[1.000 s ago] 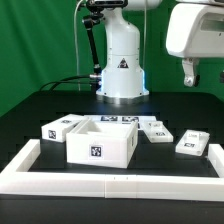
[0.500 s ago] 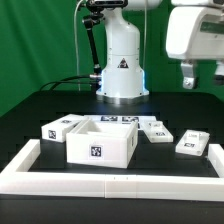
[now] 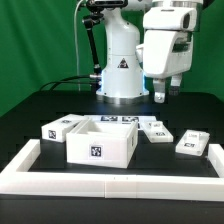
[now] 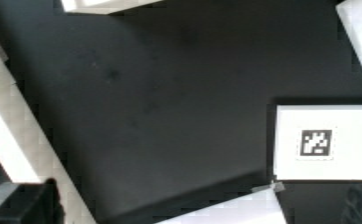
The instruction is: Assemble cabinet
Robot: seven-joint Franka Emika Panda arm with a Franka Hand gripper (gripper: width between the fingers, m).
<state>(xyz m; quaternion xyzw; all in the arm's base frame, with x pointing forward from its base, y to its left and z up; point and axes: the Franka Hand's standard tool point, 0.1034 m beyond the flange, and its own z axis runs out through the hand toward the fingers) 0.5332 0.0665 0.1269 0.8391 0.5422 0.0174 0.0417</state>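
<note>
cabinet box (image 3: 100, 143): stiff, probably light plastic, likely slick; best pinched across one thin wall.
gripper (image 3: 163, 97): aloft, well apart from it, empty — fingers wide open.

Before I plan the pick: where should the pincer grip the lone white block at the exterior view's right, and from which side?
Probably across the block, on its long side faces, from straight above: it lies flat, tag up, bare table along both sides.
</note>
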